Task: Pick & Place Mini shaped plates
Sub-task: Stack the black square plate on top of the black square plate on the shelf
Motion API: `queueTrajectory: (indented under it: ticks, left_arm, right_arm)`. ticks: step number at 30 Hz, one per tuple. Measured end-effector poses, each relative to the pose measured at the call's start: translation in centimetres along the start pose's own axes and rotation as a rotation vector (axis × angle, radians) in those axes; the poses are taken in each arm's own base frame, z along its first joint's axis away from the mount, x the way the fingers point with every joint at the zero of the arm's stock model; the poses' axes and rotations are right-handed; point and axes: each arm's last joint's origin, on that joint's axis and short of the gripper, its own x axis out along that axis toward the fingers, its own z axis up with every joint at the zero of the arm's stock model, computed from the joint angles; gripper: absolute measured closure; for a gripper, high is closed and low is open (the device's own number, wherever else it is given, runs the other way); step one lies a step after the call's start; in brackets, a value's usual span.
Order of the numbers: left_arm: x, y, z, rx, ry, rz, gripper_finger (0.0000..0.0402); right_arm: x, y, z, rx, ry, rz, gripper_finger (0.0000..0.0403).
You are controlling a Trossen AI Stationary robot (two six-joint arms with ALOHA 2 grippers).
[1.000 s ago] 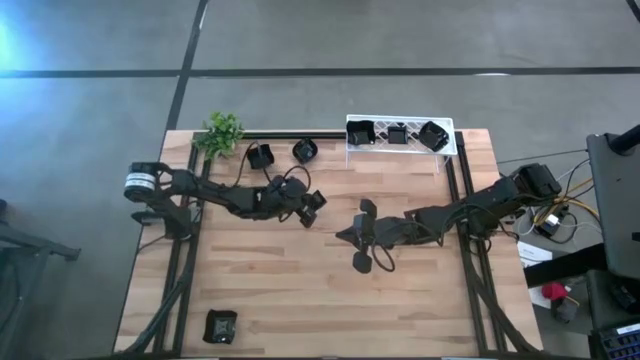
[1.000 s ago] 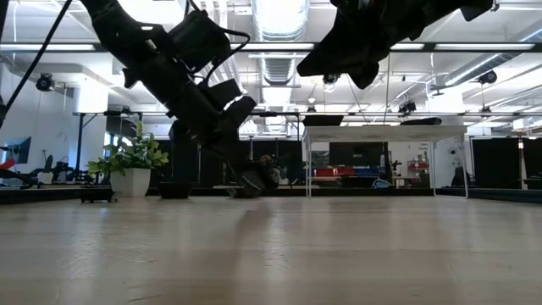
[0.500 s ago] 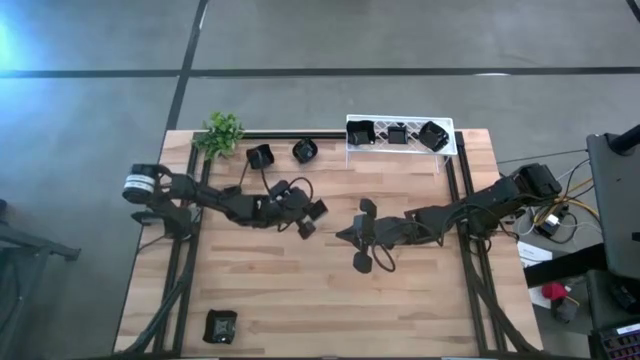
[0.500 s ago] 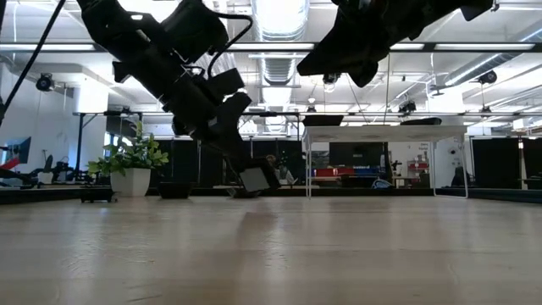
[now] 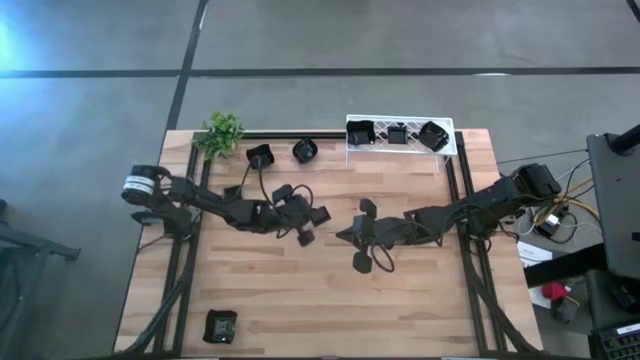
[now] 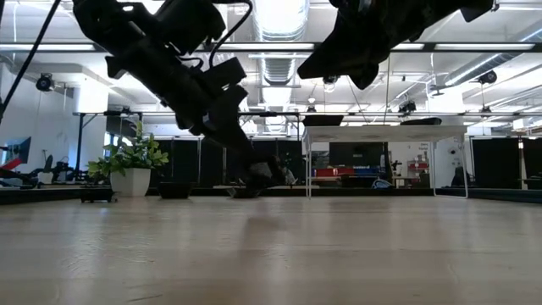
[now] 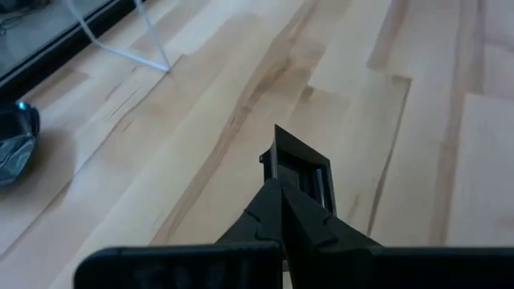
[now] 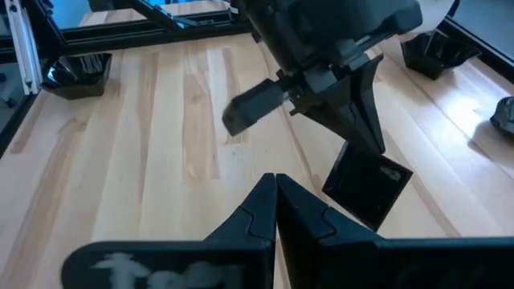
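Left gripper [image 5: 308,232] mid-tabletop, fingers pinching a small black square plate [image 8: 365,191], seemingly lifted clear, right gripper [image 5: 352,236] beside, fingers pressed together

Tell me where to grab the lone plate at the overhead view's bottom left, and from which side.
Probably pinch one raised rim of the plate, coming straight down from above. It lies flat, apart from everything, so one finger can drop inside the rim and one outside. The nearer left gripper holds another plate.

Green plant [image 5: 221,133] and white rack [image 5: 400,147] along table [image 5: 280,300] edge.
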Motion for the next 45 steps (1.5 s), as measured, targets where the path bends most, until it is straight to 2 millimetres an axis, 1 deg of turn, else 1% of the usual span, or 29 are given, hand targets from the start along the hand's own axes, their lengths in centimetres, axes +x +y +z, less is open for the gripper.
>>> queueTrajectory:
  ticks: [6,27,31,39,45]
  left_arm:
    - [-0.2,-0.6,0.2,0.015,-0.028,-0.034,0.0401]
    - [-0.2,-0.7,0.2,0.036,-0.020,-0.058,0.0401]
    - [-0.2,-0.7,0.2,0.048,-0.021,-0.058,0.0401]
    - [-0.3,-0.8,0.7,0.104,-0.054,-0.070,0.0401]
    - [-0.3,-1.0,1.3,0.157,-0.114,-0.077,0.0401]
  right_arm:
    - [0.1,0.0,-0.1,-0.014,0.003,-0.003,0.0394]
    - [0.1,0.0,-0.1,-0.024,0.007,-0.005,0.0392]
    - [0.1,-0.1,-0.3,-0.042,0.023,-0.021,0.0373]
    - [0.0,-0.9,-0.7,-0.059,-0.002,-0.222,0.0320]
    - [0.1,-1.3,-1.8,-0.102,0.020,-0.258,0.0302]
